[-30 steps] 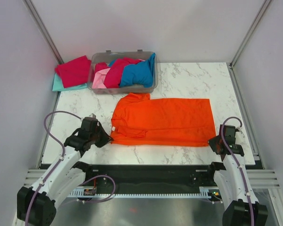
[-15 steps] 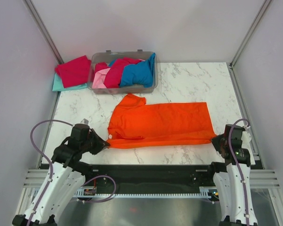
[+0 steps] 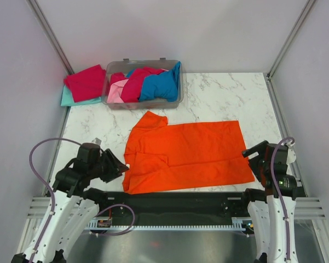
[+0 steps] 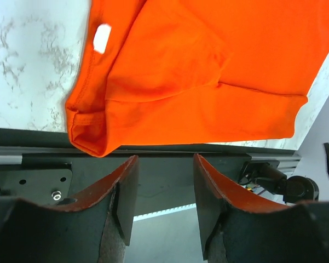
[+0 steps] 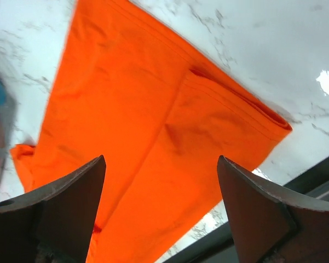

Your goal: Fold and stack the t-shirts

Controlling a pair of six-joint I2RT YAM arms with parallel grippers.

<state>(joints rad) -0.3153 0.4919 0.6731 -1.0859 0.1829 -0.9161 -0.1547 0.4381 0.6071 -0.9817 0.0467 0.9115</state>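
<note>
A bright orange t-shirt (image 3: 186,156) lies flat on the marble table, its near hem at the table's front edge. My left gripper (image 3: 119,166) stands open just off its left side; in the left wrist view its fingers (image 4: 165,159) hold nothing, and the orange t-shirt's (image 4: 208,71) corner droops over the edge above them. My right gripper (image 3: 253,159) is open at the shirt's right end, with the jaws (image 5: 161,159) wide apart above the orange cloth (image 5: 153,109). Crimson (image 3: 86,81) and teal (image 3: 71,101) t-shirts lie stacked at far left.
A clear grey bin (image 3: 142,104) at the back holds red (image 3: 137,82), blue (image 3: 161,85) and pink (image 3: 118,93) shirts. A black rail (image 3: 175,200) runs along the table's near edge. Metal frame posts stand at the back corners.
Both grippers drew the orange t-shirt toward the near edge, then opened and let go of it. The shirt now lies wider, its hem at the front edge.
</note>
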